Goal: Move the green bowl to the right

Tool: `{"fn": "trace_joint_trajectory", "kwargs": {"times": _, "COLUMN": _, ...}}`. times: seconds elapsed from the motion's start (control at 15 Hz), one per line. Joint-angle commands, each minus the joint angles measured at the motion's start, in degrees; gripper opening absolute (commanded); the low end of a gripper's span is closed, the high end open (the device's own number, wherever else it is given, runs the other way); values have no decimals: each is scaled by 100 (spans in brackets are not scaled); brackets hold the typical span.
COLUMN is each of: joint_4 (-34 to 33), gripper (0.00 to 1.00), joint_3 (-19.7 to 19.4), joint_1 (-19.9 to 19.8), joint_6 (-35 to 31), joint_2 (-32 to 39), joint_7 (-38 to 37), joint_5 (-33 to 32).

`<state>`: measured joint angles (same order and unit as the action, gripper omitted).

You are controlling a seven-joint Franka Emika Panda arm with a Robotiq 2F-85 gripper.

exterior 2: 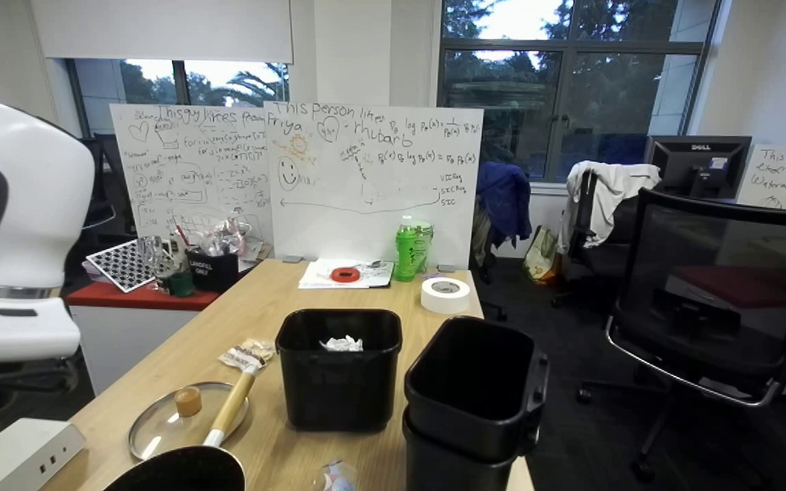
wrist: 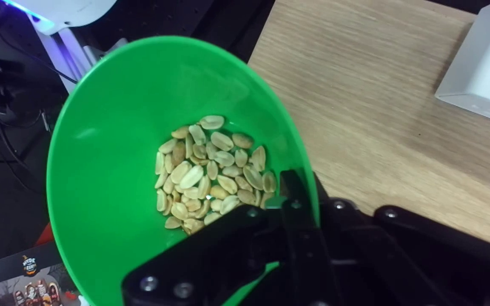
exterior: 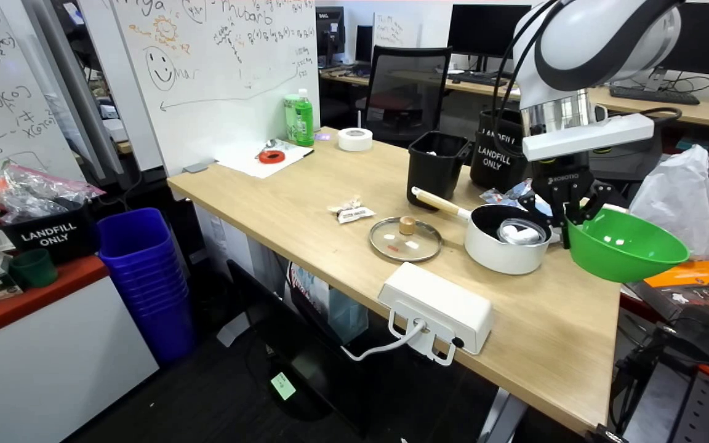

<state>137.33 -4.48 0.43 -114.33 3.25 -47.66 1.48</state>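
Green bowl (exterior: 628,246) is being held just to the right of the white pot (exterior: 502,255), as an exterior view is showing it, and the gripper (wrist: 306,182) is grasping the bowl's rim, with one of the fingers (wrist: 294,187) pressing inside the wall and the other outside. The bowl is sitting tilted in that grip; whether its base is touching the table (exterior: 539,332), I am not able to tell. Pale peanuts (wrist: 192,176) are lying in it, clustered on the side where the jaws are clenching. Above the pot and to its right, the white arm (exterior: 585,37) is looming. Inside the pot a clear container (exterior: 522,232) is resting, and the pot's wooden handle (exterior: 437,202) is pointing up and to the left in that view. Just left of the pot a glass lid (exterior: 400,245) is lying flat with its knob (exterior: 407,225) upward, showing in both exterior views. Nearer the camera than the pot, and to its left, a white box (exterior: 434,301) is sitting. Beyond the pot a black bin (exterior: 431,178) and stacked bins (exterior: 496,166) marked LANDFILL ONLY are standing upright. Farther left of the pot, a small crumpled packet (exterior: 352,212) is lying. Well beyond the pot, toward the whiteboard (exterior: 225,92), a roll of white tape (exterior: 355,141), a green bottle (exterior: 304,120) and a red ring (exterior: 272,157) on paper sheets (exterior: 237,161) are resting. Well to the right of the pot, a white plastic bag (exterior: 687,197) is slumping.
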Motion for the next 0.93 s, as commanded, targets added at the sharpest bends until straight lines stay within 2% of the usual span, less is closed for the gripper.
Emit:
{"fn": "trace_joint_trajectory", "kwargs": {"times": 0.0, "joint_4": -7, "gripper": 5, "joint_3": 65, "joint_1": -66, "joint_6": 9, "joint_2": 2, "joint_7": -1, "joint_5": -4}}
{"fn": "trace_joint_trajectory", "kwargs": {"times": 0.2, "joint_4": -24, "gripper": 1, "joint_3": 60, "joint_1": -76, "joint_6": -132, "joint_2": 38, "joint_7": -113, "joint_5": 150}}
{"fn": "trace_joint_trajectory", "kwargs": {"times": 0.47, "joint_4": -196, "gripper": 1, "joint_3": -14, "joint_1": -160, "joint_6": -276, "joint_2": 145, "joint_7": -956, "joint_5": 829}}
{"fn": "trace_joint_trajectory", "kwargs": {"times": 0.67, "joint_4": -113, "gripper": 1, "joint_3": -129, "joint_1": -277, "joint_6": -728, "joint_2": 47, "joint_7": -1487, "joint_5": 1032}}
{"fn": "trace_joint_trajectory", "kwargs": {"times": 0.87, "joint_4": 66, "gripper": 1, "joint_3": -298, "joint_1": -417, "joint_6": -1405, "joint_2": -76, "joint_7": -2084, "joint_5": 845}}
